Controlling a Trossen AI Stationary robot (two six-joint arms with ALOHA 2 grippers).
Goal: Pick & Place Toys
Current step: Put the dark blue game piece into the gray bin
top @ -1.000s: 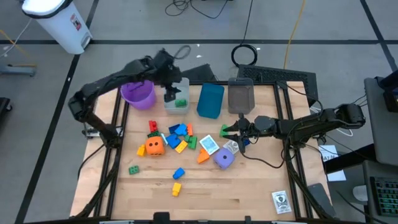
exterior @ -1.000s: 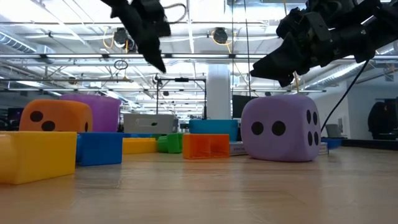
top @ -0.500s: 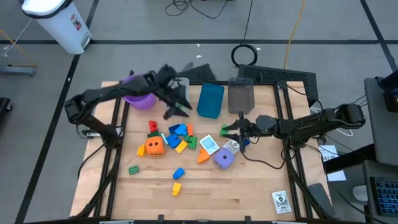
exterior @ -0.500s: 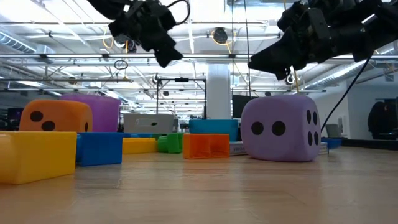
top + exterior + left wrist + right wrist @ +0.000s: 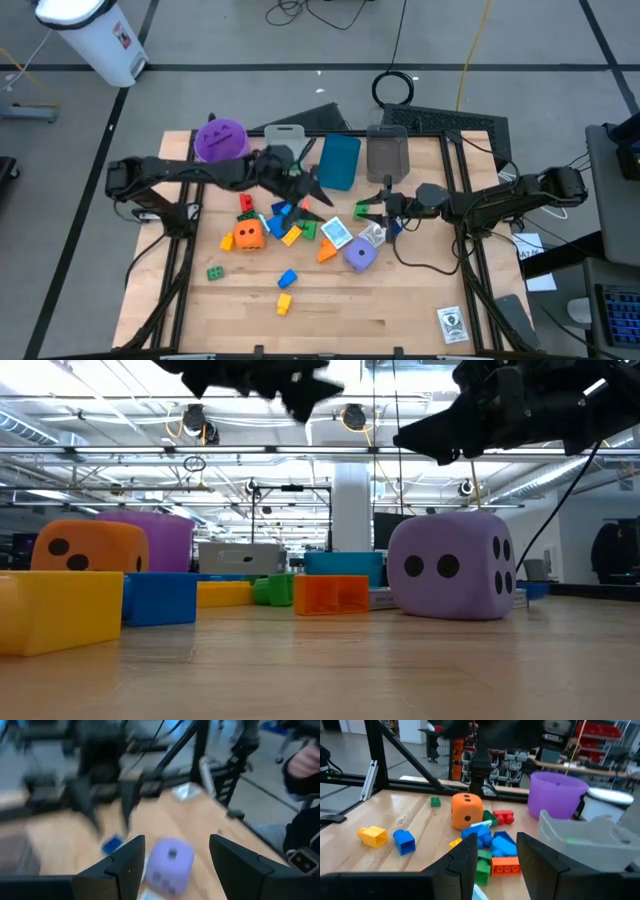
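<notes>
Over the desk's (image 5: 400,310) middle, the left pincer (image 5: 318,190), prongs apart and empty, hovers above the toy pile (image 5: 285,220), while the right pincer (image 5: 378,212), slightly parted and empty, waits at three o'clock, so most toys seemingly remain unsorted.

right gripper (image 5: 494,860): its two dark fingers (image 5: 457,862) stand apart with nothing between them, above the table (image 5: 385,820)
orange die (image 5: 467,811): upright on the table, black dots on its top and side
red brick (image 5: 503,816): just beside the die, with a green brick (image 5: 489,817) between them
blue bricks (image 5: 492,842): heaped in front of the die
orange brick (image 5: 505,865): at the near edge of the heap
lone pieces: yellow brick (image 5: 372,835), blue cube (image 5: 404,842), small green brick (image 5: 435,802)
purple cup (image 5: 556,795): upright behind a clear bin (image 5: 590,842)
</notes>
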